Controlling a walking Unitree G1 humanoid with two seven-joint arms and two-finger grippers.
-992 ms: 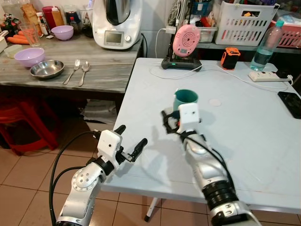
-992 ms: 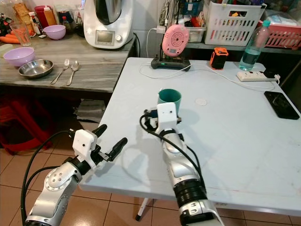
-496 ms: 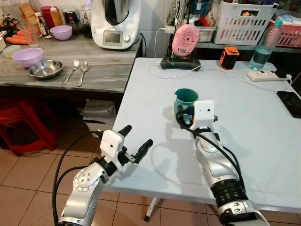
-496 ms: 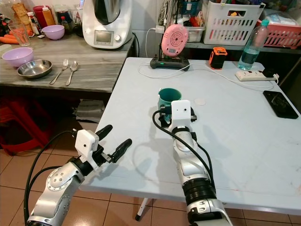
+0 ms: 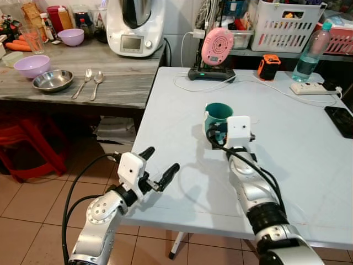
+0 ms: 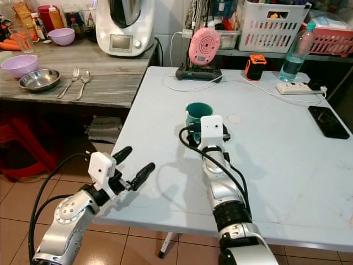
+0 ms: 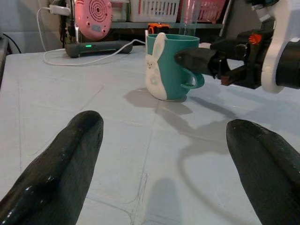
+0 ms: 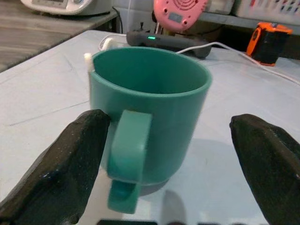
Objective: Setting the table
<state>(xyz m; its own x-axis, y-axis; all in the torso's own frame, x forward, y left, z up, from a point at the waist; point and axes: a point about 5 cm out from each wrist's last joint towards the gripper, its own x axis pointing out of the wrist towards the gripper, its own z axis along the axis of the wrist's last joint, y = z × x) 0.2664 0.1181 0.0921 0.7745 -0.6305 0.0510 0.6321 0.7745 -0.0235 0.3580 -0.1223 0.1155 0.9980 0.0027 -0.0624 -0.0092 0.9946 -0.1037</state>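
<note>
Pale blue table, kitchen corner, wooden counter to our left: we log one teal mug standing upright on the tabletop, near the middle of the table's left half, handle turned toward us, a white rabbit figure on its side in the left wrist view. Our right gripper sits just in front of it, fingers spread wide to either side of the mug and not pressing the wall; one fingertip lies just beside the handle. Half a second ago that wrist stood in about the same place; a second ago it was in front of the mug, a little further to our left. We judge the mug not yet gripped, so this item of the setting is still to be placed. Our left gripper hovers at the table's near left edge, fingers apart, holding nothing. Remaining on the counter: a steel bowl, a fork and spoon, a lilac bowl.
</note>
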